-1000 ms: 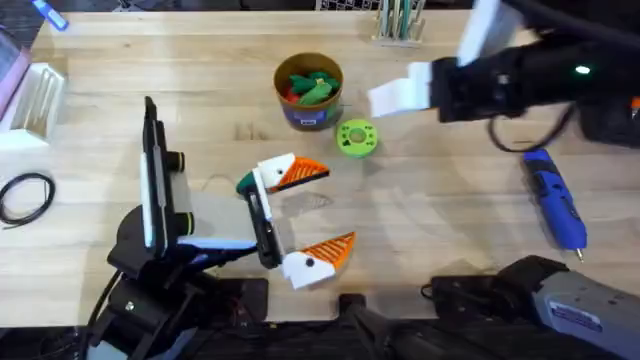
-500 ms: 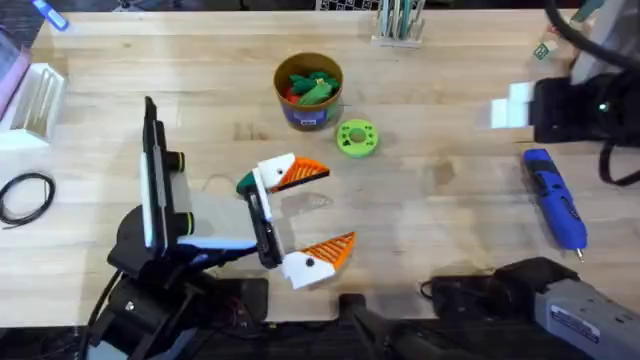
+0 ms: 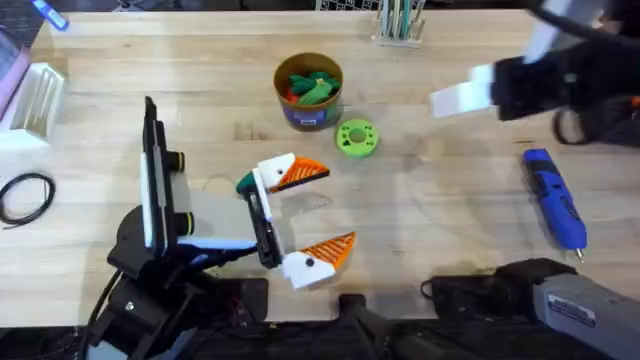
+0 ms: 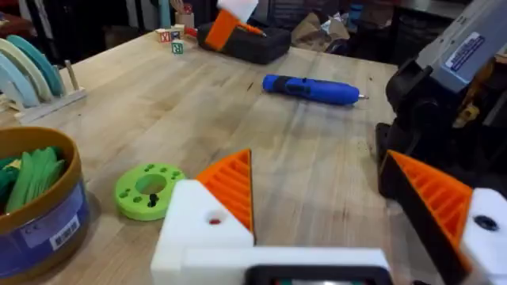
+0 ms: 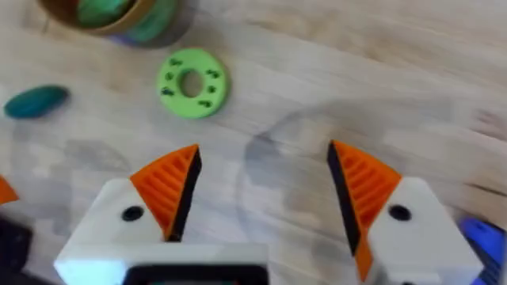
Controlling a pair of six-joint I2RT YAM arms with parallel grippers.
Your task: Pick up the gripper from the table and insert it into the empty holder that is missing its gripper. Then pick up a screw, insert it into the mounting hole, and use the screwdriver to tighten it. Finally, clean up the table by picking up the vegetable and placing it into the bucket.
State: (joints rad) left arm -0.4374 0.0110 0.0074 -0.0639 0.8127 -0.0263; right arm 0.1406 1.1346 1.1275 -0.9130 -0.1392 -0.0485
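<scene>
My left gripper [image 3: 308, 214] rests open low over the table, its orange-padded white fingers [image 4: 230, 186] spread with nothing between them. The dark green vegetable [image 3: 244, 184] lies just behind its far finger, also seen as a teal oblong [image 5: 36, 101]. Beyond that stands the bucket [image 3: 308, 90], holding green and red toy produce. The blue screwdriver [image 3: 555, 197] lies at the right. My right gripper [image 3: 458, 98] hovers high at the upper right, open and holding nothing [image 5: 265, 190]. The loose gripper already sits in the left arm's holder, its screw hole empty, and screws stand in the lime-green disc.
A lime-green disc [image 3: 356, 137] lies right of the bucket. A white rack [image 3: 35, 95] and a black cable loop [image 3: 25, 195] sit at the left edge. A dish rack [image 3: 398, 22] is at the back.
The right gripper swung out toward the right edge, then came back leftward over the table. The left arm and all objects have stayed put.
</scene>
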